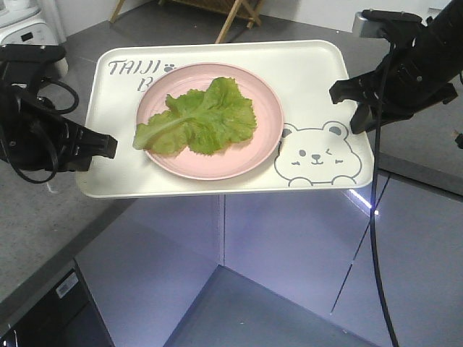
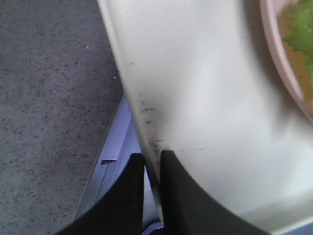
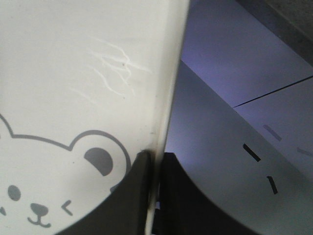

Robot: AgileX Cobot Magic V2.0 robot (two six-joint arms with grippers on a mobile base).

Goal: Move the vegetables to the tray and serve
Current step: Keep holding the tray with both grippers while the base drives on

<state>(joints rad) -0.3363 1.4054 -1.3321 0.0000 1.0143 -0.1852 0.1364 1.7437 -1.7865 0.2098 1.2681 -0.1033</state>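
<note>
The cream tray (image 1: 116, 155) with the grey bear drawing and "TAIJI" lettering is held in the air between both arms. A round pink plate (image 1: 264, 141) sits on it with the green lettuce leaves (image 1: 202, 119) on top. My left gripper (image 1: 107, 146) is shut on the tray's left rim (image 2: 146, 127), one finger above and one below. My right gripper (image 1: 340, 92) is shut on the tray's right rim (image 3: 164, 112) beside the bear's ear. The lettuce edge also shows in the left wrist view (image 2: 301, 29).
A grey speckled counter (image 1: 43, 217) lies at the left, under the tray's left part. Below the tray's front is a pale purple cabinet front (image 1: 289, 246). Wooden legs (image 1: 235, 14) stand at the back. A white appliance (image 1: 25, 25) is far left.
</note>
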